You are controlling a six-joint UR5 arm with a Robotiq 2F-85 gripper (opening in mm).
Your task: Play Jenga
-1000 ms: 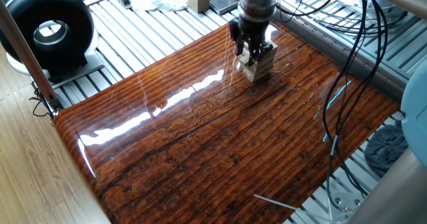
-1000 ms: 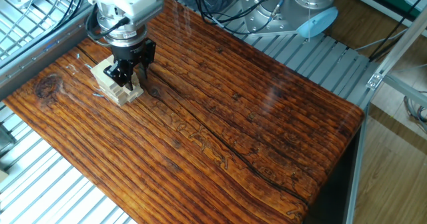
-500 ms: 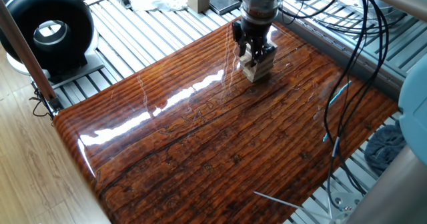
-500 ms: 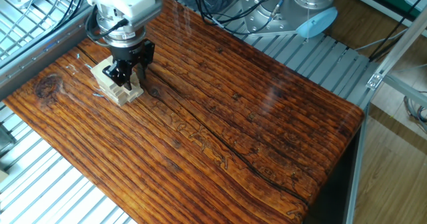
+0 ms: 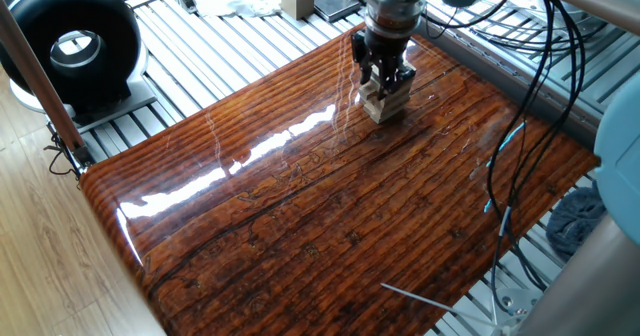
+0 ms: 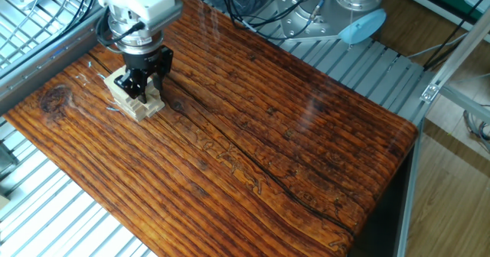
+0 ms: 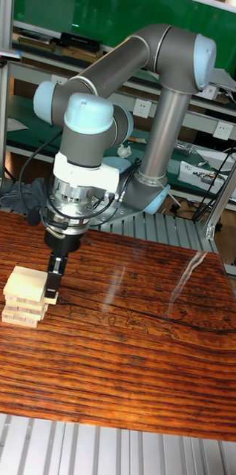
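In one fixed view the gripper (image 5: 384,79) is seen shifted slightly far and right against the tower (image 5: 386,100), at the table's (image 5: 300,206) far side. In the other fixed view the fingers have crept further over the tower's top. In the tall view they stand narrowly parted beside it; whether a block is pinched cannot be told. A push-out is judged underway.
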